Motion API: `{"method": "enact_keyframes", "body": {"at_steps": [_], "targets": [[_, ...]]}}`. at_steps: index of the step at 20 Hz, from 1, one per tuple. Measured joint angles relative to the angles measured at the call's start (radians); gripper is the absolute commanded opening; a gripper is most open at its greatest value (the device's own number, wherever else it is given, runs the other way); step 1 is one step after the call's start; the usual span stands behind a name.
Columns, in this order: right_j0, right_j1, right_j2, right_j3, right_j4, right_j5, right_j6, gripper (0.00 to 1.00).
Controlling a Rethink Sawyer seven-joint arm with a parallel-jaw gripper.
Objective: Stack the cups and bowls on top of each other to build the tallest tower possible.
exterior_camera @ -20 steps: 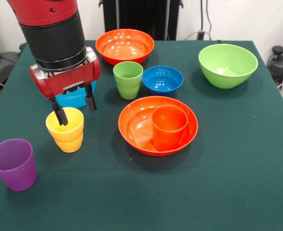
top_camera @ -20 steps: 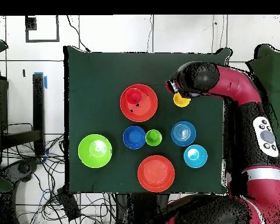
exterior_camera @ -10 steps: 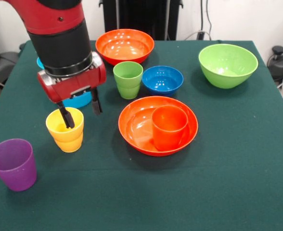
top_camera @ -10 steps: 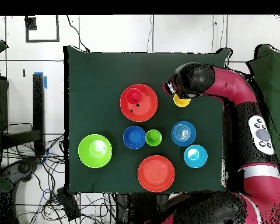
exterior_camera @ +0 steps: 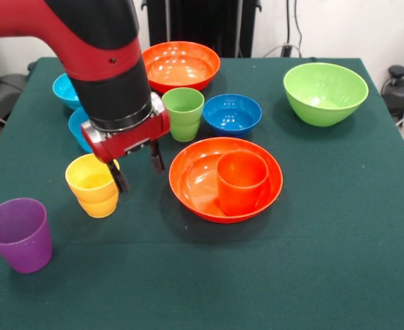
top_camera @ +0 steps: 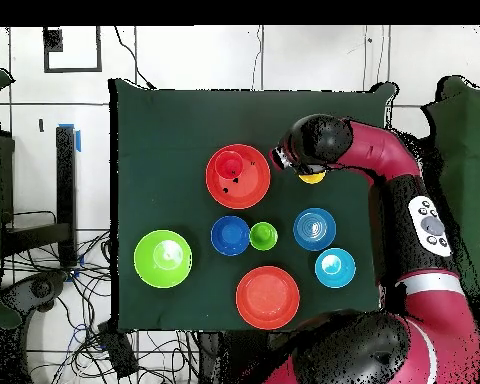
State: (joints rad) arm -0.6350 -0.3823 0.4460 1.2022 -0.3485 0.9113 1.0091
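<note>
Four cups (exterior_camera: 93,184) | six bowls (exterior_camera: 225,178) | claw (exterior_camera: 137,167) open by yellow cup

dark green cloth covers the table (exterior_camera: 339,227), white wall (exterior_camera: 339,27) behind, cables (top_camera: 44,290) trailing over pale floor (top_camera: 184,55) beside it.

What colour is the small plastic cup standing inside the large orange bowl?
Orange, matching the large orange bowl under it; the small plastic cup shows best in the front view.
</note>
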Motion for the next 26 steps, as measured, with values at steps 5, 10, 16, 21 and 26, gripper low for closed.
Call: {"method": "enact_keyframes", "body": {"at_steps": [5, 10, 16, 21, 26], "targets": [[0.005, 0.014, -0.001, 0.000, -0.001, 0.000, 0.000, 1.00], [0.006, 0.011, -0.001, -0.001, -0.003, 0.000, 0.000, 1.00], [0.006, -0.008, -0.001, -0.001, -0.004, 0.000, 0.000, 1.00], [0.006, -0.047, -0.005, -0.001, -0.004, 0.000, 0.000, 1.00], [0.006, -0.076, -0.019, -0.001, -0.004, 0.000, 0.000, 1.00]]}}
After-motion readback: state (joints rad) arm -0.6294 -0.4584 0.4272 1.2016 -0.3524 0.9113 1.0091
